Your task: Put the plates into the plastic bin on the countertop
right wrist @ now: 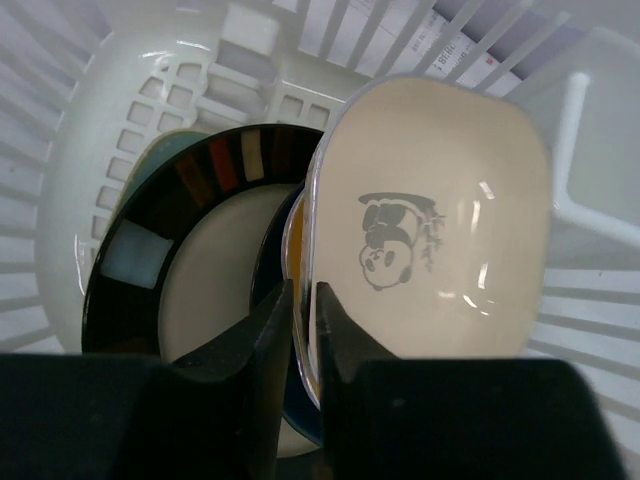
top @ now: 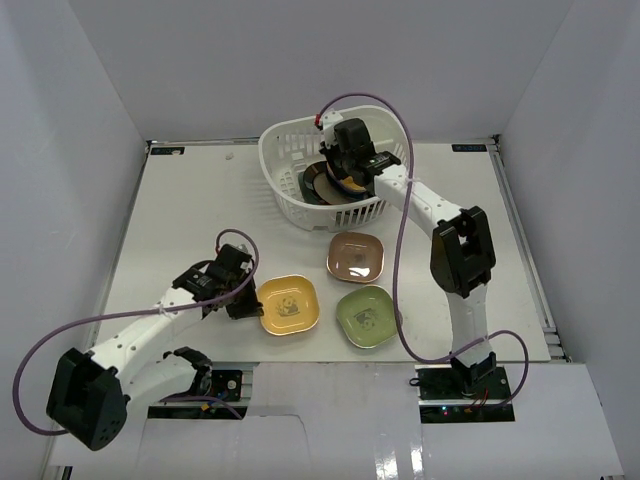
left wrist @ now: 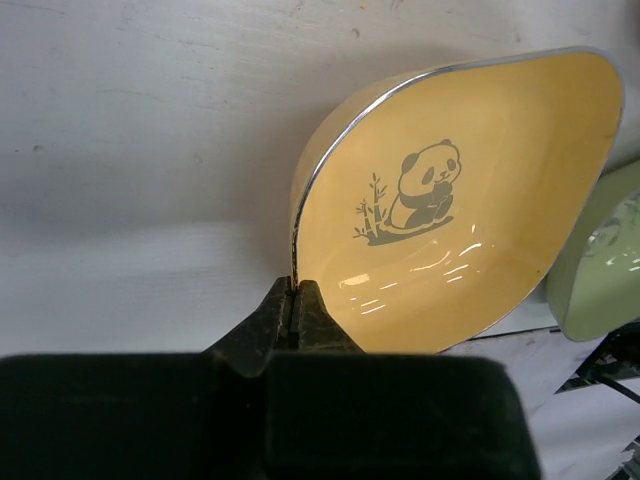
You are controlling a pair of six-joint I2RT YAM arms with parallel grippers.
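Note:
A yellow panda plate [top: 289, 305] lies on the countertop [top: 190, 210], and my left gripper [top: 245, 300] is shut on its left rim. In the left wrist view the jaws pinch the plate's [left wrist: 460, 180] silver edge with no gap at the left gripper [left wrist: 293, 290]. My right gripper [top: 345, 168] is down inside the plastic bin [top: 290, 195]. Its jaws [right wrist: 304, 288] stand slightly apart, open around the rim of a cream panda plate [right wrist: 430, 230]. That plate leans on a dark-rimmed round plate [right wrist: 215, 170] in the bin [right wrist: 150, 90].
A brown plate [top: 355, 257] and a green plate [top: 366, 316] lie on the countertop right of the yellow one. The green plate [left wrist: 600, 270] sits close to the yellow plate's right edge. White walls enclose the table.

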